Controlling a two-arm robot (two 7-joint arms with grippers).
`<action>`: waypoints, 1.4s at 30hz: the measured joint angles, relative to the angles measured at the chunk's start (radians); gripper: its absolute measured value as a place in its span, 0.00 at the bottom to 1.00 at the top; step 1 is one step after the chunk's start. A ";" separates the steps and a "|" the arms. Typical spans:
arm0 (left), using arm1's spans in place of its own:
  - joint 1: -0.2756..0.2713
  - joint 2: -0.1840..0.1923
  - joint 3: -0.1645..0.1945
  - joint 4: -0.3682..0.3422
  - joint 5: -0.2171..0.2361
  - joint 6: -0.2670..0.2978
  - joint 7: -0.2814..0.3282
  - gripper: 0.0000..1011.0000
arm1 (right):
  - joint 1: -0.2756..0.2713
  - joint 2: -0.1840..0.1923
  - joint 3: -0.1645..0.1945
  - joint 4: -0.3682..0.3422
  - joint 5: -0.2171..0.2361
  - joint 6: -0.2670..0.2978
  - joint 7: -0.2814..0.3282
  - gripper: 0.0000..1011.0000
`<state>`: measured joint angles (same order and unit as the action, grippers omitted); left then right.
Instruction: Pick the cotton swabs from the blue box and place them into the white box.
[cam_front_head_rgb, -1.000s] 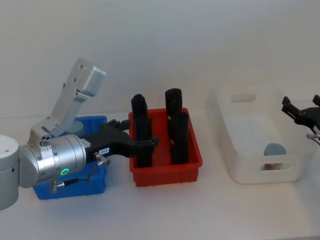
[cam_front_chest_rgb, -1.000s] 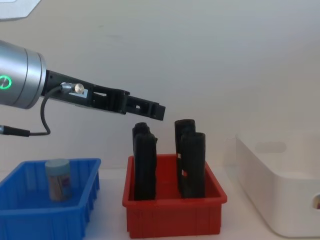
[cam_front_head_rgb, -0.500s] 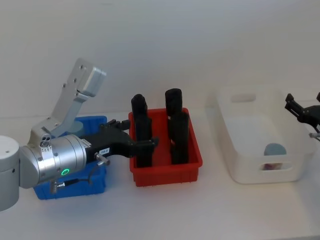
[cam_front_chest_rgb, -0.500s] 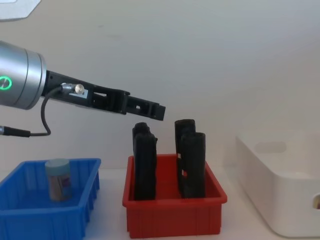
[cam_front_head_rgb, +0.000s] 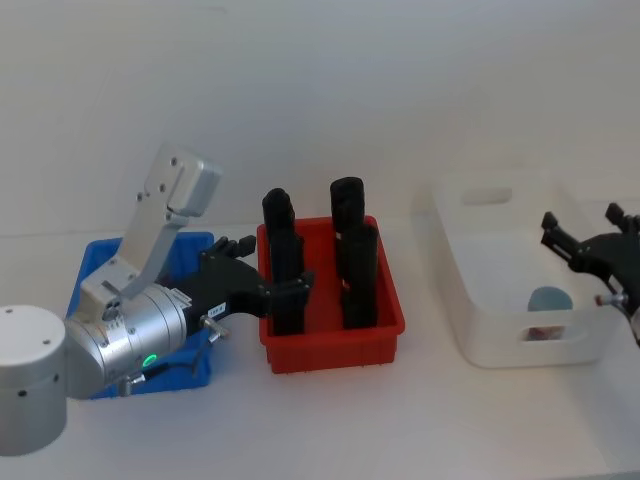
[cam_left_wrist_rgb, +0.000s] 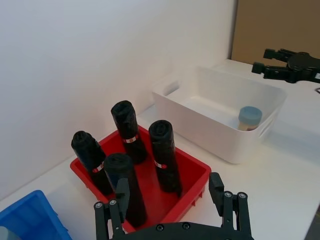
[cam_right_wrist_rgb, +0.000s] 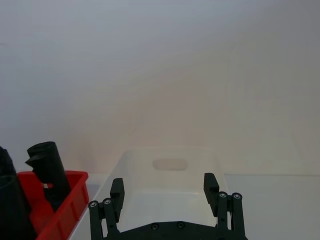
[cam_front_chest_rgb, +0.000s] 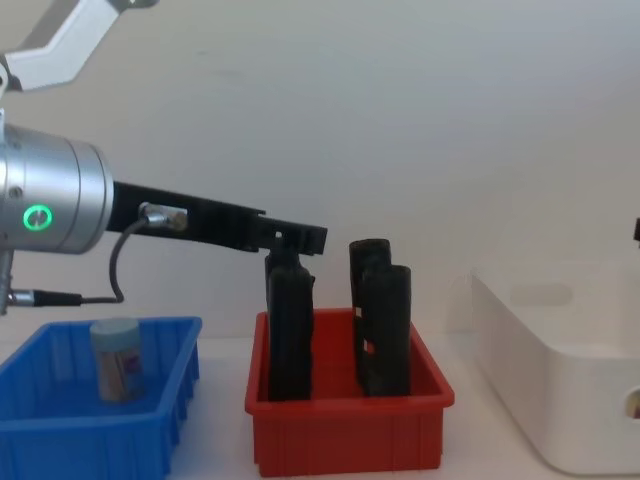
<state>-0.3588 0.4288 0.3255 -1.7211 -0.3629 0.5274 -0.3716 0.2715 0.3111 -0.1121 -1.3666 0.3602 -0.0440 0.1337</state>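
- The step in hand, as I judge it, is fetching the cotton swab tub (cam_front_chest_rgb: 117, 358) that stands upright in the blue box (cam_front_chest_rgb: 60, 440); another tub (cam_front_head_rgb: 550, 298) already sits in the white box (cam_front_head_rgb: 480, 340).
- The left gripper (cam_left_wrist_rgb: 170, 187) hangs with its fingers spread wide and nothing between them, above the near-left part of the red bin (cam_front_chest_rgb: 350, 440) and pointing over it, beside the blue box rather than over the tub.
- To do this well, it should swing back over the blue box, come straight down around the tub below its lid, and keep clear of the black upright rolls (cam_front_chest_rgb: 385, 330).
- The right gripper (cam_right_wrist_rgb: 163, 181) hovers at the white box's right side, fingers apart and empty.
- The surface (cam_front_head_rgb: 400, 420) is plain white, backed by a bare pale wall (cam_front_head_rgb: 400, 100); a brown panel (cam_left_wrist_rgb: 277, 25) stands beyond the far end.
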 joint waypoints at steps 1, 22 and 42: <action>0.005 -0.002 0.005 0.004 0.006 -0.020 0.015 0.99 | -0.007 0.001 -0.003 -0.010 -0.002 0.002 -0.002 0.99; 0.069 -0.027 0.074 0.054 0.092 -0.292 0.204 0.99 | -0.208 0.020 -0.083 -0.291 -0.053 0.057 -0.049 0.99; 0.121 -0.047 0.128 0.095 0.161 -0.508 0.357 0.99 | -0.286 0.027 -0.114 -0.400 -0.073 0.079 -0.068 0.99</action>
<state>-0.2377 0.3819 0.4536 -1.6265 -0.2015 0.0190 -0.0143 -0.0147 0.3377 -0.2264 -1.7669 0.2872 0.0347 0.0661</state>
